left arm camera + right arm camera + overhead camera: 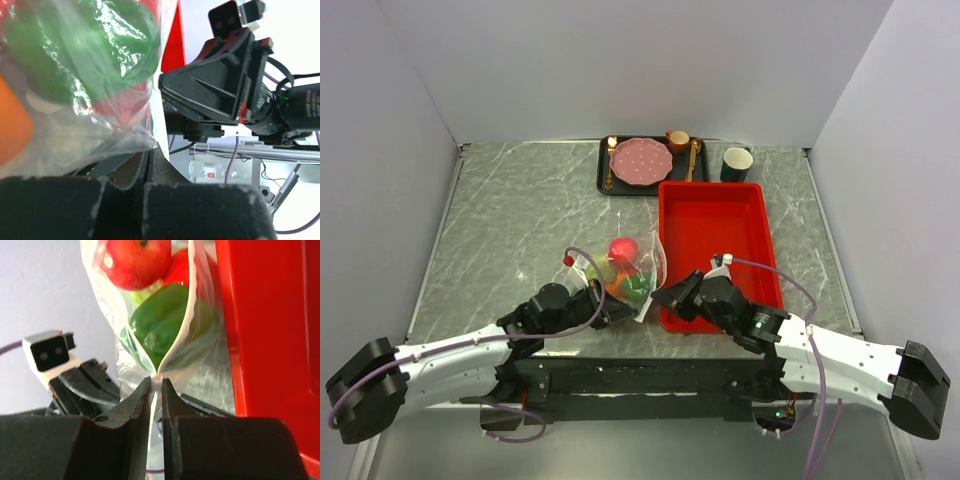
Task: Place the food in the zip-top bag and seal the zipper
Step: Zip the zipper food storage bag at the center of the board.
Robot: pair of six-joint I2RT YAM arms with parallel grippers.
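On the gray table [510, 220], right beside the big red tray [720, 225], sits the zip-top bag [650, 262]. The left gripper [149, 156] is pinching the bag's near edge. The right gripper [156, 384] is pinching the zipper [184, 335], which gapes apart above it. The food is inside the bag: a red apple [132, 260], a green pepper [160, 325], and some orange and yellow-green food.

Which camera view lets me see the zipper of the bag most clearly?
Right wrist: the zipper, a white strip, is close, parted above the right pincer pinching it. Left wrist shows one white edge; top external only a thin line.
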